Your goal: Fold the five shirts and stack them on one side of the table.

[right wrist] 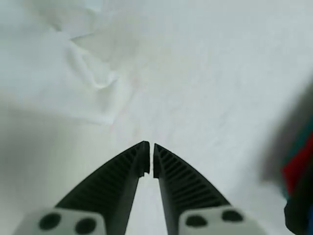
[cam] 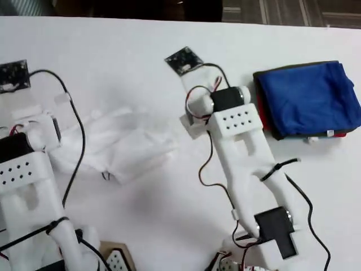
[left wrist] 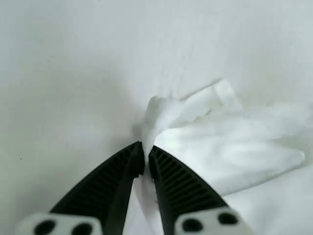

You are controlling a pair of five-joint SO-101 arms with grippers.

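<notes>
Left gripper (left wrist: pixel 145 151): black ribbed jaws pinched almost together on a raised fold of the white shirt (left wrist: pixel 220 147), with cloth squeezed between the tips and bunching up just past them. Right gripper (right wrist: pixel 149 147): jaws closed tip to tip with nothing between them, over bare desk (right wrist: pixel 210 73). The white shirt (right wrist: pixel 54 83) has its edge near this gripper on the left but not touching it, and the stack (right wrist: pixel 299 176) shows as a red and dark corner on the right. In the high view the left arm (cam: pixel 28 169) sits at the left edge of the desk (cam: pixel 124 51), its wrist over the left end of the white shirt (cam: pixel 118 147). That shirt lies crumpled and unfolded, left of centre, between the two arms. The right arm (cam: pixel 242 141) reaches from the near edge toward the far side in the middle of the desk, just right of the white shirt and left of the stack. The stack (cam: pixel 307 101) of folded shirts is on the right side of the desk, apart from both arms. It has the blue shirt (cam: pixel 316 93) on top, a red shirt (cam: pixel 261 111) showing along its left and near edges, and a dark shirt (cam: pixel 265 73) rimming the far-left corner. Small tags (cam: pixel 313 139) poke out at the stack's near edge, print too small to read. A wrist camera board (cam: pixel 183 60) on the right arm, no legible writing. Black cables (cam: pixel 76 121) run along both arms.
</notes>
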